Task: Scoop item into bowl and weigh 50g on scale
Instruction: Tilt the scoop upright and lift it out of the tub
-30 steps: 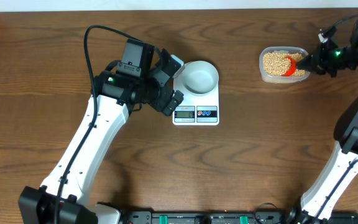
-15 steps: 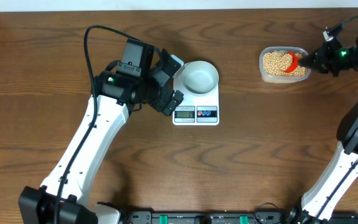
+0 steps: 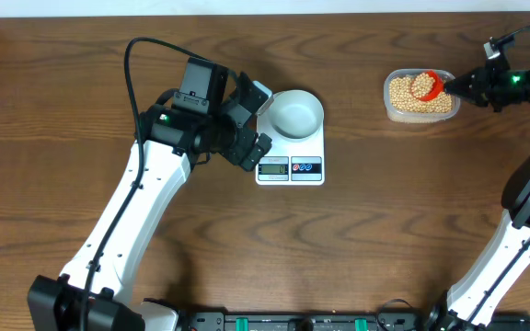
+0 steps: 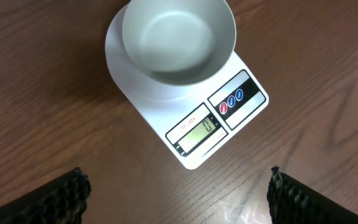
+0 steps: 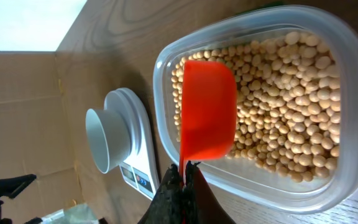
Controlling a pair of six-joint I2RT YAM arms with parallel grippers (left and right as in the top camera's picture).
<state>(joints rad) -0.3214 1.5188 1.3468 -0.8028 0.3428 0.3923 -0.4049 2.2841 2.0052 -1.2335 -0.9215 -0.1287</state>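
Tan beans (image 3: 408, 96) (image 5: 284, 93) fill a clear plastic tub (image 3: 388, 103) (image 5: 328, 193) at the back right. My right gripper (image 3: 460, 86) (image 5: 184, 169) is shut on the thin handle of a red scoop (image 3: 427, 85) (image 5: 207, 109). The scoop's cup lies over the beans inside the tub, and only its red back shows in the right wrist view. The white bowl (image 3: 297, 113) (image 4: 179, 40) (image 5: 101, 140) stands empty on the white scale (image 3: 291, 170) (image 4: 229, 118) (image 5: 138, 124), whose display reads 0. My left gripper (image 3: 259, 122) (image 4: 179, 190) hangs open just left of the scale, holding nothing.
The left arm's body (image 3: 196, 119) stands close beside the scale's left edge. Bare wooden table (image 3: 366, 230) stretches between the scale and the tub. A white wall strip runs along the table's far edge (image 3: 265, 7).
The red scoop has swung from the tub's near right corner toward the back, over the beans. The right gripper has shifted slightly back and up. The left arm has stayed still.
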